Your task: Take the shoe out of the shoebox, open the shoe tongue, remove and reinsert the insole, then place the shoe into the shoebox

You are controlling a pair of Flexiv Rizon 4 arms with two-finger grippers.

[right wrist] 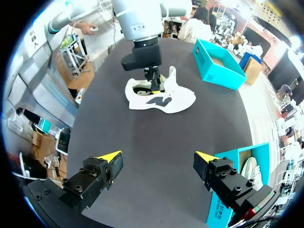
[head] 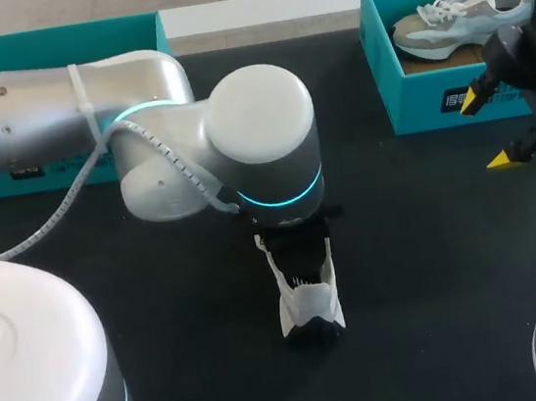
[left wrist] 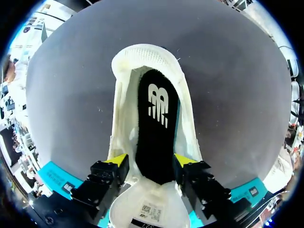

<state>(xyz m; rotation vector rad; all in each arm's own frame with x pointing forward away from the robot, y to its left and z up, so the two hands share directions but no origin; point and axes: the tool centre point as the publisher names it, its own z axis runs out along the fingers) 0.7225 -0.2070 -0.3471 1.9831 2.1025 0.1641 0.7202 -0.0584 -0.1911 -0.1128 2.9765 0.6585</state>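
Opening around insole, left gripper, right gripper agape

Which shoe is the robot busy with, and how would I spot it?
Start at the black table, then find the left arm's gripper over its middle. The white shoe lies right beneath it, out on the tabletop with its black insole showing, unlike the grey-and-white shoe lying in the right-hand teal shoebox.

Shoe lies mid worktop, under L tool, w/ insole inside it. Shoebox at far R, 2nd shoe in it; R tool just in front. Another box far L.
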